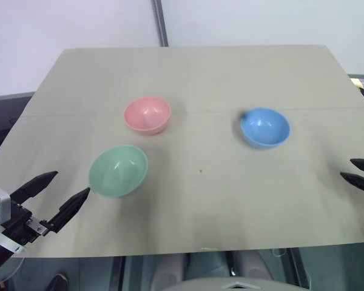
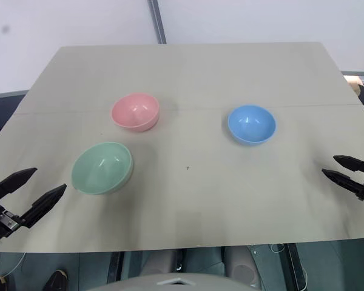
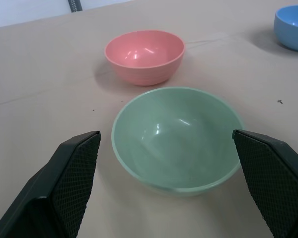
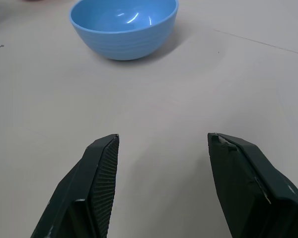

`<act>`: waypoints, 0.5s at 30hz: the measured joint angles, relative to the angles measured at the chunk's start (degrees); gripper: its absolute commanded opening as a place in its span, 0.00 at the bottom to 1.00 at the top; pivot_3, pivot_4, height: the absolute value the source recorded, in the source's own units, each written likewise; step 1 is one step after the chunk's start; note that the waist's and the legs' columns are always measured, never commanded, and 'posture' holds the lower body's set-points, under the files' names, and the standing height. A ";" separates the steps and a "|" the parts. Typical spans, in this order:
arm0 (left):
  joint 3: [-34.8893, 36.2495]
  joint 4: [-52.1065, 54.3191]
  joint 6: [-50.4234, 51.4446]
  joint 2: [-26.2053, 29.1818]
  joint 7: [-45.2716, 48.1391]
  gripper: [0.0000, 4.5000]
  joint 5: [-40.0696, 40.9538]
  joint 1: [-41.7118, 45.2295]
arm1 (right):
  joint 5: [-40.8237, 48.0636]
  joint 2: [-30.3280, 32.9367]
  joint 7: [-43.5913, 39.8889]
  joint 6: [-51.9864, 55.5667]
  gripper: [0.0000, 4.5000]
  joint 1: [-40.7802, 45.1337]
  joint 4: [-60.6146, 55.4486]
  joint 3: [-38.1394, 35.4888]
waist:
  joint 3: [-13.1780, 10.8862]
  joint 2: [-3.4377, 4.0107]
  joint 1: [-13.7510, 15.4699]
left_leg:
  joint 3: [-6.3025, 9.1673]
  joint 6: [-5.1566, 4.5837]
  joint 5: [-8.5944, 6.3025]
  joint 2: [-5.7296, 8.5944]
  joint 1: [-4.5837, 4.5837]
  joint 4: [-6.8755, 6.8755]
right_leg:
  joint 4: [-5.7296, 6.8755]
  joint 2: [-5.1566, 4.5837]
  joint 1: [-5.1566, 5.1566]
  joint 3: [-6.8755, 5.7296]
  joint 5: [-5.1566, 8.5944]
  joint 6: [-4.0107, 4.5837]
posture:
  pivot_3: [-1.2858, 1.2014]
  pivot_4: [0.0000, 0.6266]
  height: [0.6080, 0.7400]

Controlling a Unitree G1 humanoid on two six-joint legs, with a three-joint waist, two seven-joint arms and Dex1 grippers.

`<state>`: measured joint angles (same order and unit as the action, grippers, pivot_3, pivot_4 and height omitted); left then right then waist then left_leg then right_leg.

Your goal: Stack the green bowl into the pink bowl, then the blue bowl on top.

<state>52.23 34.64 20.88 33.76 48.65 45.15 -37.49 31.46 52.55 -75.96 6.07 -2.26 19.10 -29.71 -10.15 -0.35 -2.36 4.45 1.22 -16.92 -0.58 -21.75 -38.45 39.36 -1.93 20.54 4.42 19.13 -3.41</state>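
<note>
The green bowl (image 1: 117, 170) stands upright on the beige table (image 1: 230, 206) at the near left. Just beyond it stands the pink bowl (image 1: 147, 114), and the blue bowl (image 1: 264, 127) sits apart to the right. My left gripper (image 1: 68, 191) hangs open just left of the green bowl, pointing at it, with nothing held; in the left wrist view the green bowl (image 3: 176, 137) lies ahead between the spread fingers (image 3: 74, 168). My right gripper (image 1: 358, 173) is open at the table's right edge, well short of the blue bowl (image 4: 123, 26).
The table's near edge (image 1: 188, 250) runs just in front of me. A grey pole (image 1: 159, 23) rises behind the far edge against a white wall. A wide stretch of bare tabletop lies between the green and blue bowls.
</note>
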 measured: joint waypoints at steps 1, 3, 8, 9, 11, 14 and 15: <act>-0.06 -0.01 0.00 0.04 -0.19 1.00 -0.08 0.14 | 0.20 -0.05 -0.10 0.03 0.69 -0.08 -0.23 -0.05 | 0.00 0.00 0.00 | 0.00 0.00 0.00 0.00 0.00 0.00 | 0.00 0.00 0.00 0.00 0.00 0.00 | 0.52 0.24 1.00; -0.53 -0.01 0.15 0.62 -1.03 1.00 -0.53 0.93 | 0.97 -0.21 -0.69 0.31 0.69 -0.41 -1.62 -0.25 | 0.00 0.00 0.01 | 0.01 0.00 0.00 0.00 0.00 0.00 | 0.01 0.01 0.00 -0.01 0.00 0.00 | 0.52 0.24 1.00; -1.93 -0.71 3.86 4.09 -4.65 1.00 -0.39 5.97 | 8.50 -1.85 -2.50 4.66 0.69 -1.99 -11.27 -2.80 | 0.00 0.02 0.18 | 0.27 0.00 0.00 -0.02 -0.01 -0.01 | 0.07 0.00 -0.01 -0.07 0.00 -0.01 | 0.52 0.24 1.00; -2.36 -0.98 4.27 4.70 -5.14 1.00 -0.31 6.93 | 9.83 -1.87 -2.35 5.63 0.69 -2.00 -13.00 -3.24 | 0.01 0.01 0.15 | 0.33 0.00 0.00 -0.02 -0.01 -0.01 | 0.07 0.00 -0.01 -0.06 -0.01 -0.01 | 0.52 0.24 1.00; -3.74 -2.30 5.52 5.81 -6.13 1.00 -0.41 9.32 | 12.74 -1.96 -1.37 8.51 0.69 -1.98 -16.67 -4.59 | 0.00 0.01 0.15 | 0.36 0.00 0.00 -0.01 -0.01 -0.01 | 0.07 -0.01 -0.01 -0.05 -0.01 -0.01 | 0.52 0.24 1.00; -6.10 -4.13 7.81 8.23 -8.48 1.00 -2.28 12.14 | 15.76 -2.20 0.49 11.43 0.69 -1.90 -20.62 -5.75 | 0.00 -0.01 0.12 | 0.40 0.00 0.00 0.01 -0.02 0.00 | 0.06 0.01 0.00 -0.07 0.00 -0.01 | 0.52 0.24 1.00; -7.21 -4.78 9.05 9.49 -9.67 1.00 -3.42 13.12 | 16.49 -2.45 1.03 12.11 0.69 -2.13 -21.81 -6.09 | 0.00 -0.01 0.14 | 0.42 0.00 0.00 0.02 -0.03 0.00 | 0.06 0.01 0.01 -0.09 0.00 -0.01 | 0.52 0.24 1.00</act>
<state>45.02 29.86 29.92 43.25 38.97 41.73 -24.38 47.95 50.10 -74.93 18.19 -4.39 -2.71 -35.80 -10.14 -0.35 -2.22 4.88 1.22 -16.91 -0.56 -21.77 -38.45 39.42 -1.91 20.55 4.33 19.13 -3.42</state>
